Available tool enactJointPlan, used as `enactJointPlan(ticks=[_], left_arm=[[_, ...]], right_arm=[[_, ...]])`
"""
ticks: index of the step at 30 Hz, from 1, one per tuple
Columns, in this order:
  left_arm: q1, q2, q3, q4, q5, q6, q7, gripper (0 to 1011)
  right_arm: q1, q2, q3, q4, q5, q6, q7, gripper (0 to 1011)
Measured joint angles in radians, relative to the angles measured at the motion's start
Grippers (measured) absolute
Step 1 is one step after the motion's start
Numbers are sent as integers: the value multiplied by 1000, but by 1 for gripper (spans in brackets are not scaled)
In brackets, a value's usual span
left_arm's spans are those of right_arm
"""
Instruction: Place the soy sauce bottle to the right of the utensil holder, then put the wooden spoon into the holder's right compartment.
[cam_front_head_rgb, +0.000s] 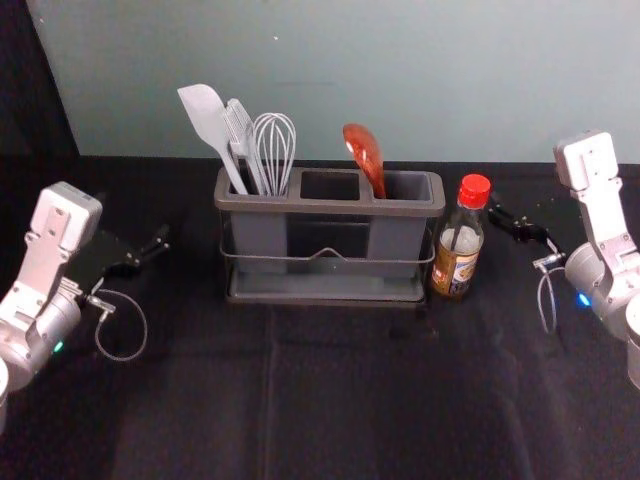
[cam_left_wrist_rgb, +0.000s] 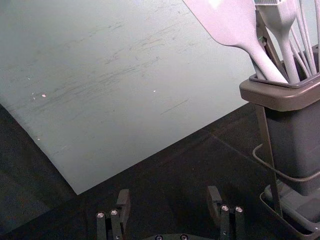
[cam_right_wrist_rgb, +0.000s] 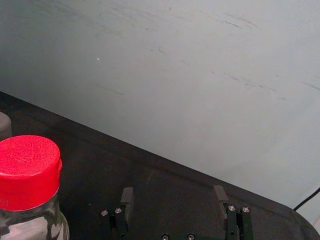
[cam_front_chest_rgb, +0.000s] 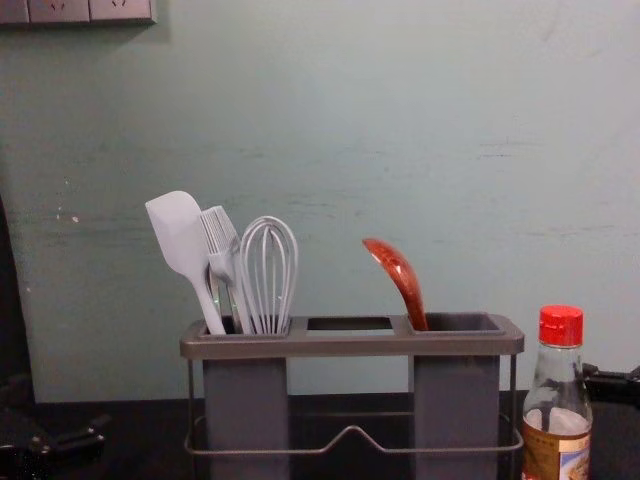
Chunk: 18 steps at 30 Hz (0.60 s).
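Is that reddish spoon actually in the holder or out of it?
In. The wooden spoon leans left in the right compartment, handle down inside, bowl above the rim.

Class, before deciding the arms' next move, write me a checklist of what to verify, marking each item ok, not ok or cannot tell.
1. Soy sauce bottle to the right of the utensil holder: ok.
2. Bottle upright with its red cap on: ok.
3. Wooden spoon in the holder's right compartment, bowl up: ok.
4. Spoon's lower end resting on the compartment floor: cannot tell, the walls hide it.
5. Right gripper open, off to the bottle's right, holding nothing: ok.
6. Left gripper open, off to the holder's left, holding nothing: ok.
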<state>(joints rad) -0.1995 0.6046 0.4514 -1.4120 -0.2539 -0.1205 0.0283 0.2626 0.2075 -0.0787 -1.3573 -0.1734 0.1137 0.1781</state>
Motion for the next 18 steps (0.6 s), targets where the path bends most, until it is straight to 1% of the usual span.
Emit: enactJointPlan(ticks=[18], left_arm=[[0,0,0,0,0,0,0,1005]], right_arm=[[2,-1,0,2,0,1,1,1004]])
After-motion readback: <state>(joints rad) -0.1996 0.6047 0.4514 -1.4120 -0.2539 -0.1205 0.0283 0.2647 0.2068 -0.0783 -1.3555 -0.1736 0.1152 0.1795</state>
